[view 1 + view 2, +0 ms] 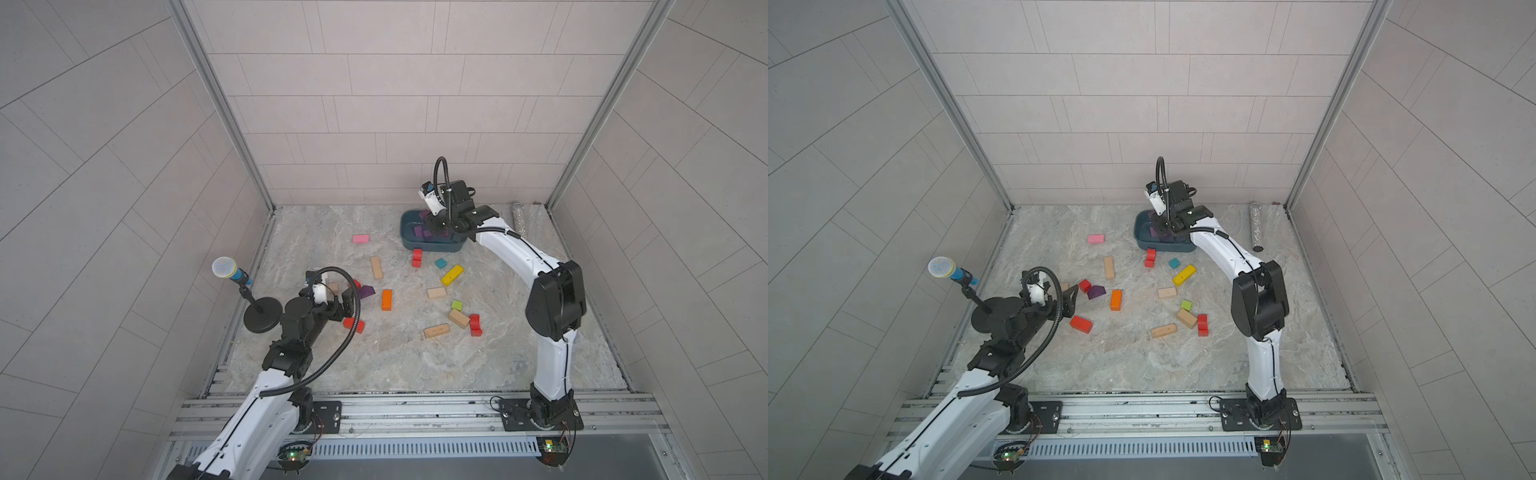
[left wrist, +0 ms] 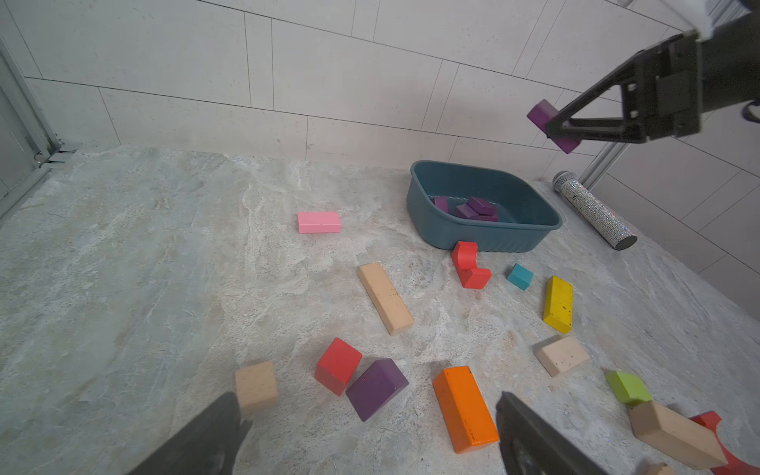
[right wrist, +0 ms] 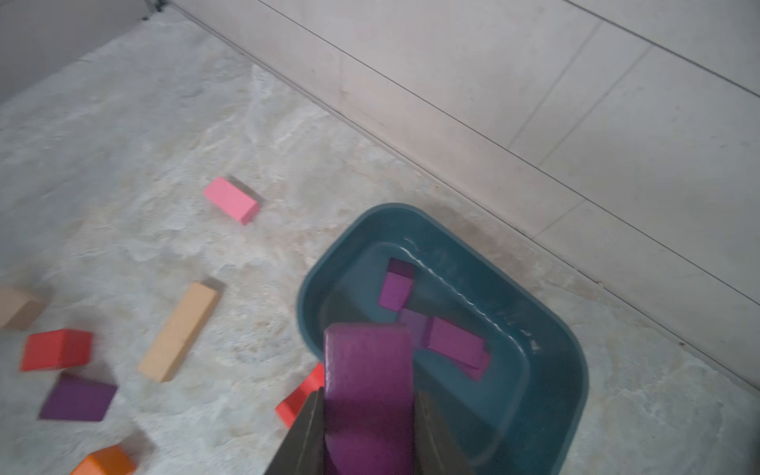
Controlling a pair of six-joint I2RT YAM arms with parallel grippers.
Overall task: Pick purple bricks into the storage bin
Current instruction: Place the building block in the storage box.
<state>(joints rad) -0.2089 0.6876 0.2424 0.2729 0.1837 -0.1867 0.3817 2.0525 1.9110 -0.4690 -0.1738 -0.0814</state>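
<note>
2 arms, the left arm (image 1: 266, 409) at lower left and the right arm (image 1: 550, 365) at right, have white shells, black joints, black ribbed cables (image 1: 332, 269), black screwed base plates (image 1: 513, 417), open-triangle black fingers (image 2: 596, 131) and green-lit boards (image 1: 293, 456).

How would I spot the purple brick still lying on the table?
On the marble table, look away from the storage bin, toward the left arm. Between a red cube and an orange block lies the purple brick, the only dark purple piece on the tabletop.
</note>
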